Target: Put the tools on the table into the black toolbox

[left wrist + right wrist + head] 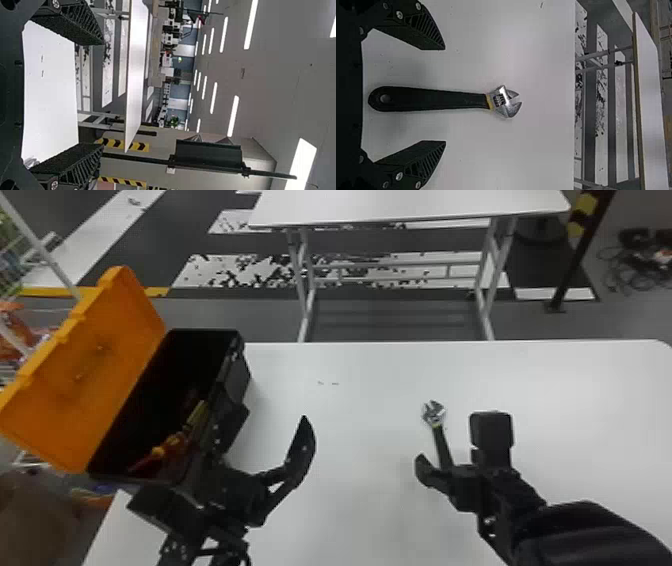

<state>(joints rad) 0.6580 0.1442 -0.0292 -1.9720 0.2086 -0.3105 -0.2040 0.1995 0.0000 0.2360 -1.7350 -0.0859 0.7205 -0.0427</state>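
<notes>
On table (pixel 370 390), one wrench (pixel 442 444); in toolbox (pixel 237 379), perhaps two tools (pixel 171 445).

spread black fingers (pixel 302 447), white table (pixel 51 95) between them

Table: white, smooth top (pixel 360 420) with a straight far edge and a rounded far right corner.
Toolbox: black (pixel 242 375), standing at the table's left end, its orange lid open.
Adjustable wrench: lying flat, right of the toolbox and well apart from it, black handle (pixel 442 445), silver head towards the far edge.
Marks: two small dark flecks (pixel 328 383) between toolbox and wrench, nearer the far edge.
</notes>
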